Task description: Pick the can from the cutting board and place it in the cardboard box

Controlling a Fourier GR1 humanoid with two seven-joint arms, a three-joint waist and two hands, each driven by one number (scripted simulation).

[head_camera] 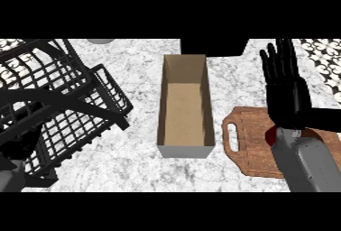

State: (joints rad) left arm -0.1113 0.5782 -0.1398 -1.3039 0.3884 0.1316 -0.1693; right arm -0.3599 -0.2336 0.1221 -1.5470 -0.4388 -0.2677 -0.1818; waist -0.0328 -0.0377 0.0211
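Plainly, the cardboard box [184, 113] (open-topped) shows bare floor.

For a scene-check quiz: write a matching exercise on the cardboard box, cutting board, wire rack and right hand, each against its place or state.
1 cardboard box
2 cutting board
3 wire rack
4 right hand

a at the view's left
b black, fingers straight
c brown wood, at the view's right
d between rack and board

Pairs: 1-d, 2-c, 3-a, 4-b.

right hand [290, 97] (fingers [283, 58] straight) above cutting board [253, 149] | cardboard box [183, 113] beside
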